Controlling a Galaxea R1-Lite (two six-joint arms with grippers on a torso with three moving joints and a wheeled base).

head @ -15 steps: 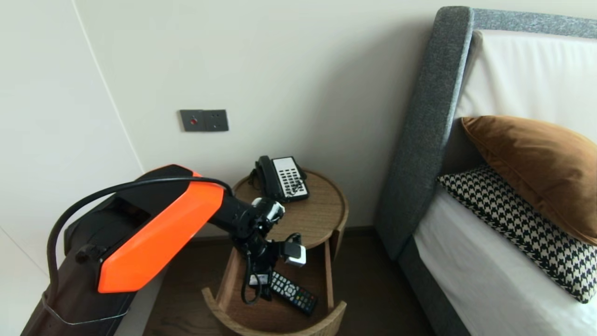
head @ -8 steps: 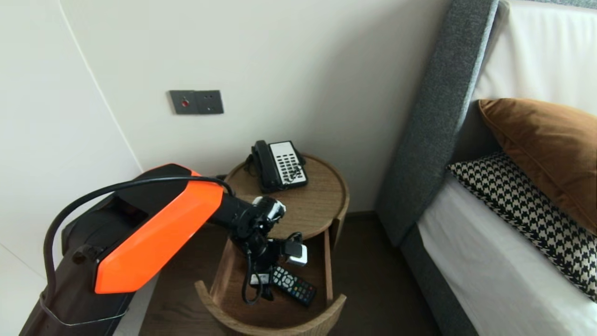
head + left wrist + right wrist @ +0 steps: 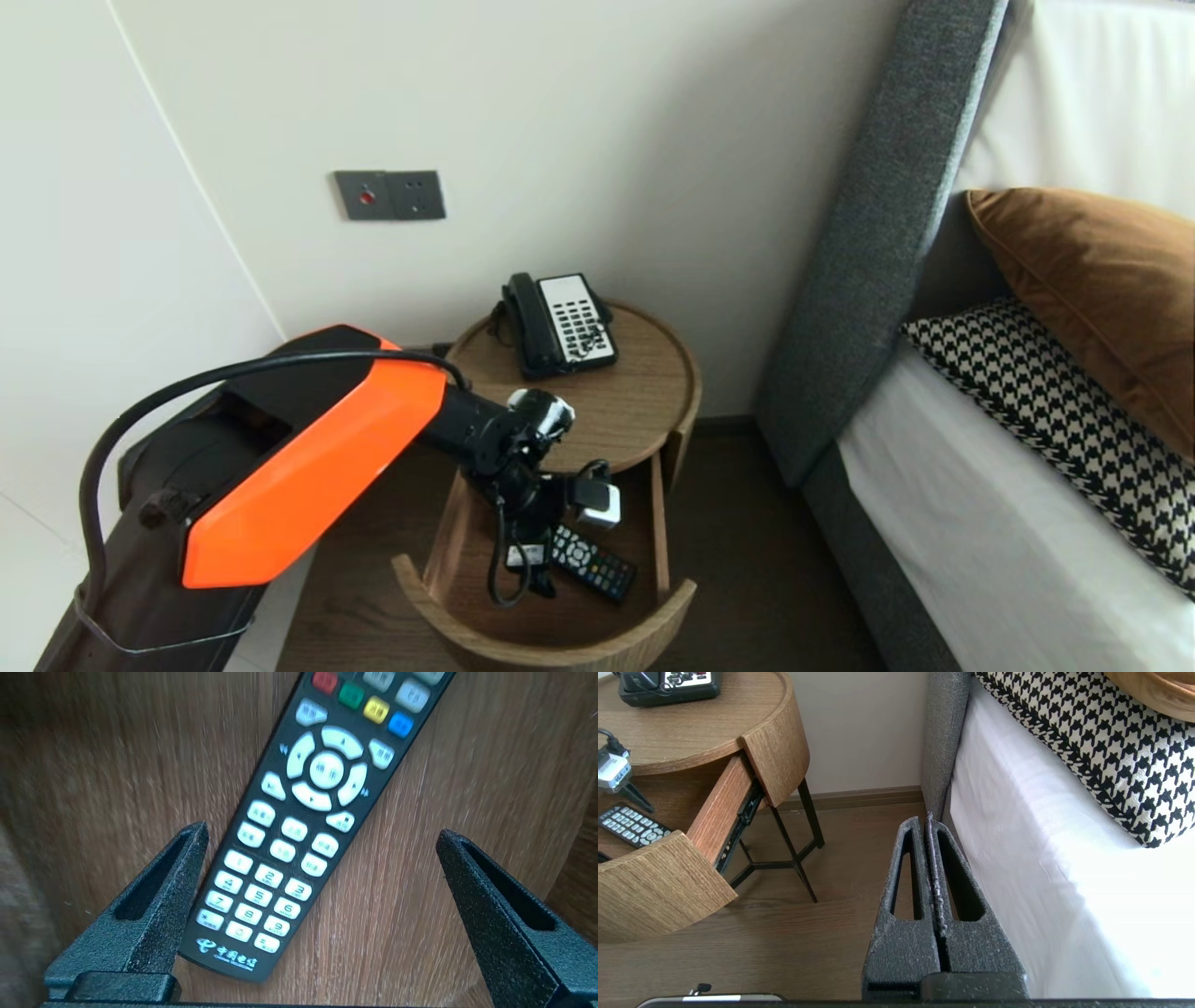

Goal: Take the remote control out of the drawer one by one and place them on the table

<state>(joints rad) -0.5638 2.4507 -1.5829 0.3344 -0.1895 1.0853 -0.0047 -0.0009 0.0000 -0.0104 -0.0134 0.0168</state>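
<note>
While your left gripper [image 3: 322, 829] hangs inside the drawer [image 3: 560, 646], jaws wide and empty astride the remote [image 3: 299, 812], you look poised at the approach. A grasp would call for centring, as one finger crowds its edge. It lies flat on the drawer floor, black, pale keys upward. Your right gripper [image 3: 930, 826] sits clenched, well outside the drawer.

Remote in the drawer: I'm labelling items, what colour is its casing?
The remote is black; left wrist view shows it best.

drawer [image 3: 551, 644]: remote [image 3: 593, 572] flat on its floor | round side table [image 3: 635, 411] top: telephone [image 3: 558, 324]
</note>
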